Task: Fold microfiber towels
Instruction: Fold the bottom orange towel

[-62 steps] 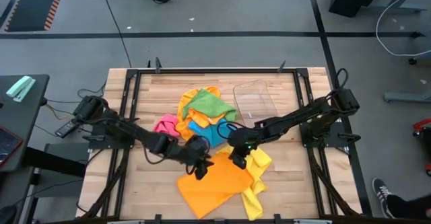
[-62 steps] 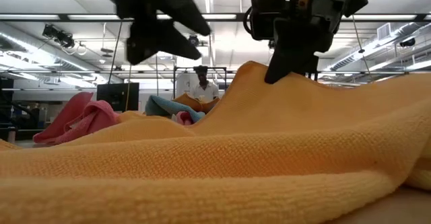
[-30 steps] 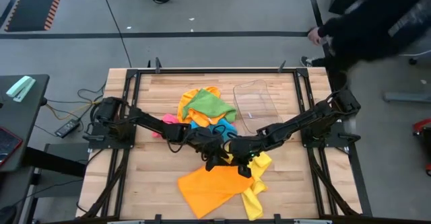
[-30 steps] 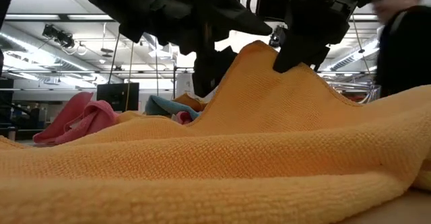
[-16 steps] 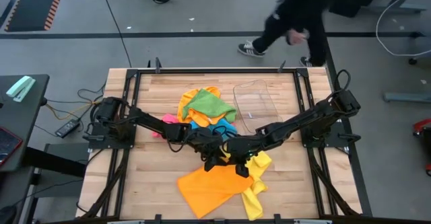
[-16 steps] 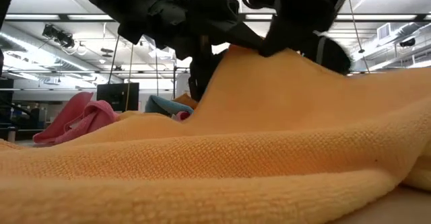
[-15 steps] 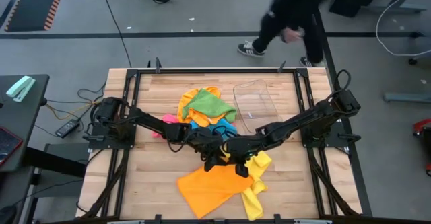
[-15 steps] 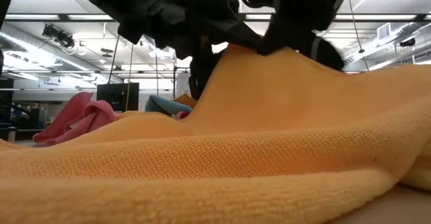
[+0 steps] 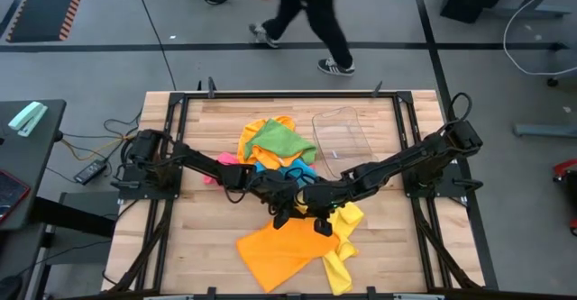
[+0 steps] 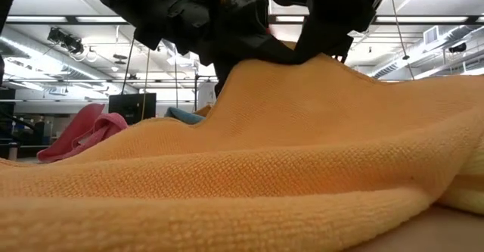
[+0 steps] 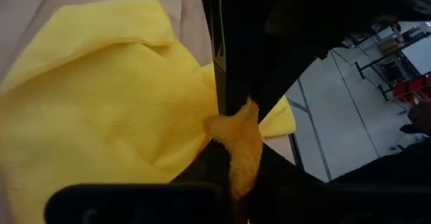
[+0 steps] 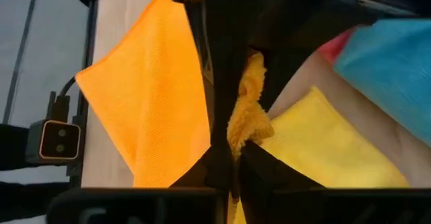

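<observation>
An orange microfiber towel (image 9: 275, 253) lies near the table's front edge, partly over a yellow towel (image 9: 348, 221). Its far edge is pulled up into a ridge (image 10: 287, 70). My left gripper (image 9: 287, 217) and my right gripper (image 9: 317, 224) meet at that ridge, almost touching, each shut on a tuft of the orange cloth. The rest of the orange towel spreads on the table toward the near edge (image 10: 227, 191). More towels, green, orange, blue and pink, sit in a pile (image 9: 270, 151) farther back. My left gripper pinches a bunched tuft of the orange towel's far edge (image 11: 237, 135) between its two fingers, coming slanting down from the table's left. The tuft is lifted; the cloth slopes down from it to the table. My right gripper pinches a bunched tuft of the same far edge (image 12: 248, 109) between its two fingers, slanting down from the table's right, right beside the left fingers. The edge is raised and the cloth below it rests on the table and on the yellow towel (image 12: 316, 143).
A clear plastic tray (image 9: 341, 136) stands at the back right of the table. The pink towel (image 10: 83, 131) of the pile shows at the left in the low view. A person walks across the floor beyond the table's far edge (image 9: 302, 12).
My left gripper has shut on the orange towel's raised edge right beside my right gripper. The raised part has widened from a single peak into a broader ridge. The person beyond the table has walked toward the left.
</observation>
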Tool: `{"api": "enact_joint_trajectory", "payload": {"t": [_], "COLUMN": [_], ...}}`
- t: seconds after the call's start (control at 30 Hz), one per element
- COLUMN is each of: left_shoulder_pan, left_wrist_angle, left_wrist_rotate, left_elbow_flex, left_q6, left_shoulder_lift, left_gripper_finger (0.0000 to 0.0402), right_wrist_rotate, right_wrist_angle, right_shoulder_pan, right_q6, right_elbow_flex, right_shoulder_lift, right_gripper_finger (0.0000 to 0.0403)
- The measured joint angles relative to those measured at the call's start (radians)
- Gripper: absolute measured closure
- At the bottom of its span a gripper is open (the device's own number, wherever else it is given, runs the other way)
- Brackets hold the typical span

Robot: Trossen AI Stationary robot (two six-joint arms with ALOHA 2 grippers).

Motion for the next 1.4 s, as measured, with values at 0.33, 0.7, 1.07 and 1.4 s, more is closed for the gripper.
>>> {"api": "enact_joint_trajectory", "payload": {"t": [0.33, 0.7, 1.07, 1.4], "left_shoulder_pan": [0.008, 0.021, 0.047, 0.047], "left_wrist_angle": [-0.029, -0.041, -0.053, -0.067], "left_wrist_rotate": [0.015, 0.018, 0.022, 0.041], "left_elbow_flex": [0.000, 0.000, 0.000, 0.000], "left_q6": [-0.009, -0.013, -0.016, 0.002], "left_shoulder_lift": [-0.010, -0.010, -0.010, -0.010], "left_gripper_finger": [0.0389, 0.0384, 0.0379, 0.0381], "right_wrist_rotate": [-0.127, -0.190, -0.186, -0.185], "right_wrist_angle": [-0.097, 0.096, 0.123, -0.015], "right_shoulder_pan": [-0.016, 0.058, 0.125, 0.097], "right_q6": [0.110, 0.315, 0.394, 0.337], "right_elbow_flex": [-0.027, -0.206, -0.250, -0.210], "right_shoulder_lift": [-0.005, -0.002, -0.003, -0.021], "right_gripper_finger": [0.0260, 0.0256, 0.0337, 0.0366]}}
